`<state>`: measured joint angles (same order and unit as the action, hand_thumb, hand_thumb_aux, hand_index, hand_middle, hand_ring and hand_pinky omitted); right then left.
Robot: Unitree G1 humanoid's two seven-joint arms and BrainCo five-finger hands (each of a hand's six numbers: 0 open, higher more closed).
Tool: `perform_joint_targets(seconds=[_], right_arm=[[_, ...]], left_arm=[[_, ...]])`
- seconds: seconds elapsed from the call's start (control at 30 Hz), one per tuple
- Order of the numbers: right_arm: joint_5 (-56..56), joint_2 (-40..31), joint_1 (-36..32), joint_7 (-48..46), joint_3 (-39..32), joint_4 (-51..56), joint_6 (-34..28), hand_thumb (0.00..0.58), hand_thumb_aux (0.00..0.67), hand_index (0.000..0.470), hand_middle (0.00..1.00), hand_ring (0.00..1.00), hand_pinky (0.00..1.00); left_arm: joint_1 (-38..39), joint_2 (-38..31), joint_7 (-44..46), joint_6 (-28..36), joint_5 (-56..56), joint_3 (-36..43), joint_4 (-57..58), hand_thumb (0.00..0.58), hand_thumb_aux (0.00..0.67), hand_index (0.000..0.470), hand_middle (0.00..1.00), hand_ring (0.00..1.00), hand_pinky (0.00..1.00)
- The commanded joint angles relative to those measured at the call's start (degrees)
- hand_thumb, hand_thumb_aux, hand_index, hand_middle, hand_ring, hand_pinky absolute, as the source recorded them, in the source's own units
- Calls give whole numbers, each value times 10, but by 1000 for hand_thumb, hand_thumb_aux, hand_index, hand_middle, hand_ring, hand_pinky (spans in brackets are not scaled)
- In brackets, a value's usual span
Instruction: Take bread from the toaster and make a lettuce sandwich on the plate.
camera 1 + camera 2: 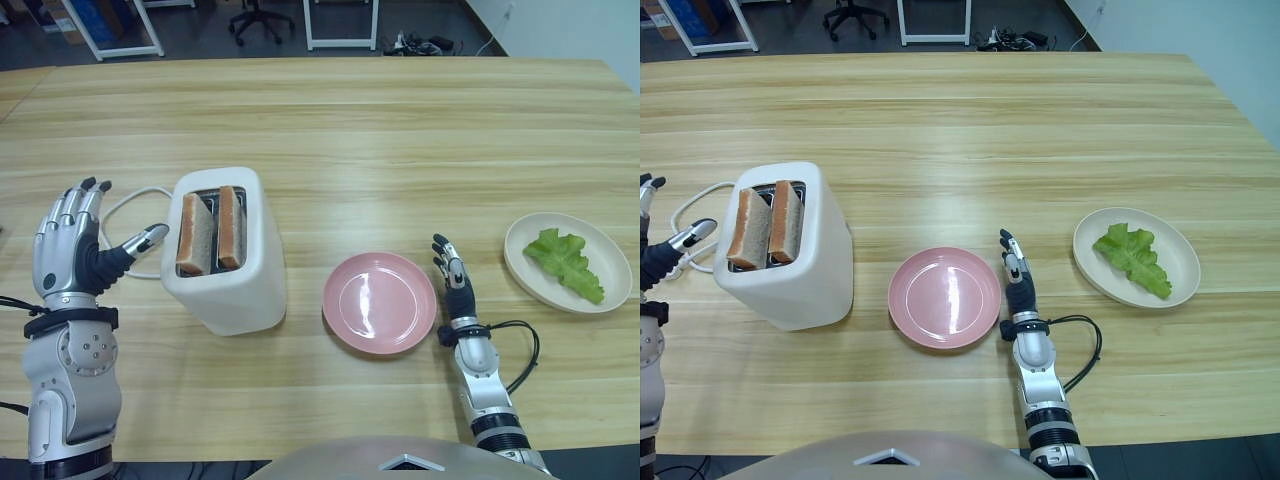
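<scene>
A white toaster point(240, 270) stands left of centre with two slices of bread point(211, 229) upright in its slots. An empty pink plate point(379, 302) lies in the middle near the front. A green lettuce leaf point(567, 262) rests on a cream plate point(520, 262) at the right. My left hand point(76, 245) is raised just left of the toaster, open, fingers spread, thumb pointing at the toaster, holding nothing. My right hand point(453, 279) is open, fingers straight, on edge just right of the pink plate.
The toaster's white cord point(125, 205) loops on the table between my left hand and the toaster. The wooden table point(400, 130) stretches far back. An office chair and white frames stand beyond its far edge.
</scene>
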<state>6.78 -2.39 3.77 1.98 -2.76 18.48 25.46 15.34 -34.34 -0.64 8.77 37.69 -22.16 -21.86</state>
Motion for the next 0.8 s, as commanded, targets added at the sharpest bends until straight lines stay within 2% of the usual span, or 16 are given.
perform_joint_targets(seconds=[0.03, 0.2, 0.63, 0.8], right_arm=[[-2, -1, 2, -2, 1, -3, -9, 0, 0, 0, 0, 0, 0], [1, 3, 4, 5, 0, 0, -8, 0, 0, 0, 0, 0, 0], [-1, -1, 10, 2, 0, -8, -12, 0, 0, 0, 0, 0, 0], [0, -1, 13, 2, 0, -12, -14, 0, 0, 0, 0, 0, 0]], left_arm=[[6, 13, 10, 3, 5, -1, -48, 0, 0, 0, 0, 0, 0], [22, 43, 51, 0, 10, 52, -136, 0, 0, 0, 0, 0, 0], [49, 56, 61, 20, 56, 48, -109, 0, 0, 0, 0, 0, 0], [56, 74, 72, 0, 65, 106, -119, 0, 0, 0, 0, 0, 0]])
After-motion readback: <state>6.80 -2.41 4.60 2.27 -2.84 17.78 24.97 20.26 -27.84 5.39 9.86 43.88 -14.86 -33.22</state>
